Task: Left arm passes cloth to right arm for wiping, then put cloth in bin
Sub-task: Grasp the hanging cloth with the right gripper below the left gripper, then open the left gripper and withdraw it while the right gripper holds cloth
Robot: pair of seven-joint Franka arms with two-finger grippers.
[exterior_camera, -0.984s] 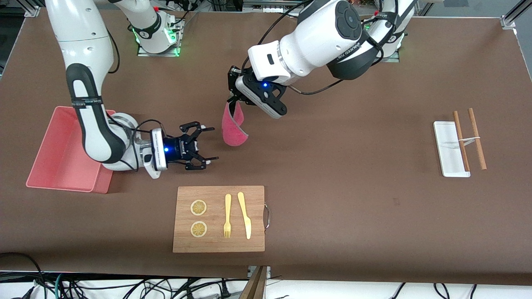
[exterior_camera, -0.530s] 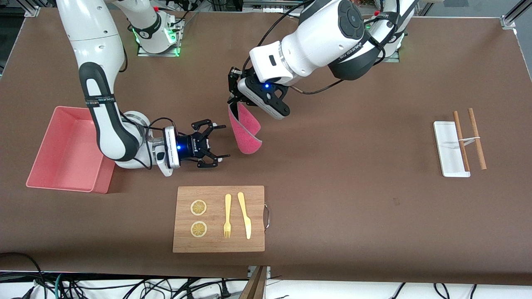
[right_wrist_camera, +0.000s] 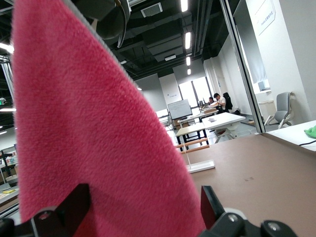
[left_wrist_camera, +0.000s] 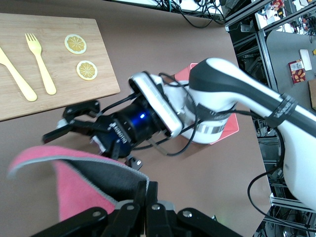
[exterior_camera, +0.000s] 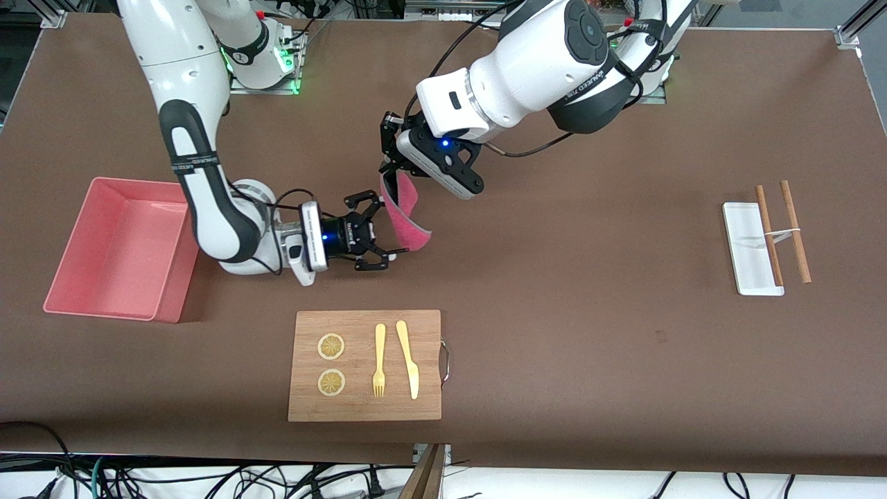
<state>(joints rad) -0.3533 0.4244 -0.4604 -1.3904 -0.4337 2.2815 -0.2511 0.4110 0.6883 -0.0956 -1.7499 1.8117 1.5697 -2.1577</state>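
Note:
The crimson-pink cloth (exterior_camera: pixel 405 218) with grey trim hangs from my left gripper (exterior_camera: pixel 389 168), which is shut on its top corner above the middle of the table. In the left wrist view the cloth (left_wrist_camera: pixel 79 182) shows its grey underside at my left gripper (left_wrist_camera: pixel 151 190). My right gripper (exterior_camera: pixel 380 232) is open, held level, with its fingers on either side of the cloth's lower part. In the right wrist view the cloth (right_wrist_camera: pixel 98 138) fills the space between my right gripper's (right_wrist_camera: pixel 143 210) open fingers. The salmon-pink bin (exterior_camera: pixel 69 291) sits at the right arm's end of the table.
A wooden cutting board (exterior_camera: pixel 429 409) with two lemon slices, a yellow fork (exterior_camera: pixel 379 360) and a yellow knife (exterior_camera: pixel 407 358) lies nearer the front camera than the grippers. A flat white tray (exterior_camera: pixel 745 239) with two wooden sticks (exterior_camera: pixel 795 232) sits toward the left arm's end.
My right gripper has moved from beside the bin toward the left arm's end until its open fingers sit around the hanging cloth. The cloth swung a little; the left gripper stayed nearly still.

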